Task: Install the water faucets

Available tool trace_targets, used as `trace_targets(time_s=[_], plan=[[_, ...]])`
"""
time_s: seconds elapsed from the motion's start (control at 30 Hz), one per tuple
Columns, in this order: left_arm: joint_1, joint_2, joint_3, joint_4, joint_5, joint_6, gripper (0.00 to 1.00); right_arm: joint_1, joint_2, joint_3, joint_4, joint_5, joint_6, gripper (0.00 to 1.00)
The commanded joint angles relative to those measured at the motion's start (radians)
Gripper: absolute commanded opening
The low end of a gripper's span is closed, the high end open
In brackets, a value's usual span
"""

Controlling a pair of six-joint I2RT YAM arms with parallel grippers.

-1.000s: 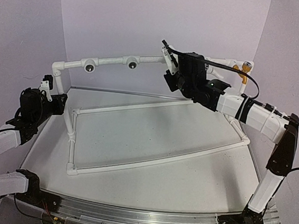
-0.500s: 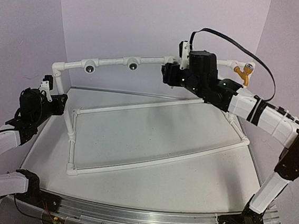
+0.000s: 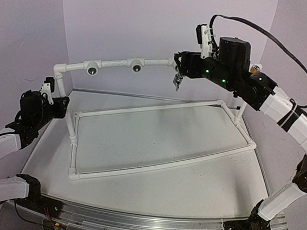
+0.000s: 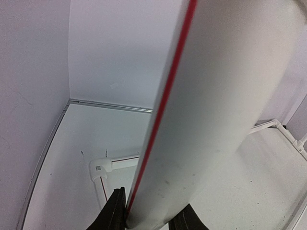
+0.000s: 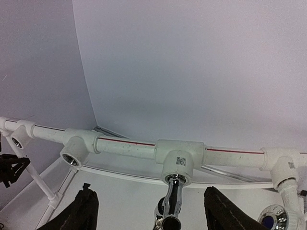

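Note:
A silver-grey water faucet [image 5: 171, 206] hangs from a white tee fitting [image 5: 176, 160] on the top pipe, its stem in the tee's hole; it also shows under that pipe as the silver faucet [image 3: 177, 81]. My right gripper [image 5: 148, 190] is open, one finger on each side of the faucet and neither touching it; the right gripper [image 3: 178, 68] sits high at the pipe's right half. My left gripper [image 4: 151, 201] is shut on a white pipe [image 4: 211, 110] with a red stripe, the frame's left upright [image 3: 62, 87]. The left gripper [image 3: 57, 99] stays low at the left.
Two tee fittings [image 3: 92, 68] [image 3: 136, 65] with dark round holes sit on the top pipe. A rectangular white pipe frame [image 3: 137, 168] lies on the table. A round silver-rimmed part with a blue centre [image 5: 276, 218] shows under the right-hand fitting. Walls stand close behind.
My right gripper has opened off the silver faucet and its arm has lifted and swung over the pipe. The faucet stays hanging in the tee. The left arm has not moved.

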Motion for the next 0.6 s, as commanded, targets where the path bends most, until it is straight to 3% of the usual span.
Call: trace_targets(time_s=[0.0, 0.1, 0.37, 0.57], plan=[[-0.024, 0.016, 0.01, -0.1, 0.151, -0.156, 0.0, 0.001, 0.061, 0.018, -0.035, 0.147, 0.127, 0.73], [-0.023, 0.014, 0.01, -0.1, 0.147, -0.158, 0.0, 0.0, 0.084, 0.015, -0.035, 0.216, 0.185, 0.68], [-0.024, 0.013, 0.012, -0.1, 0.148, -0.161, 0.0, -0.003, 0.139, 0.01, -0.036, 0.271, 0.4, 0.39], [-0.024, 0.007, 0.01, -0.101, 0.146, -0.163, 0.0, -0.067, 0.126, -0.064, 0.014, 0.121, 0.689, 0.0]])
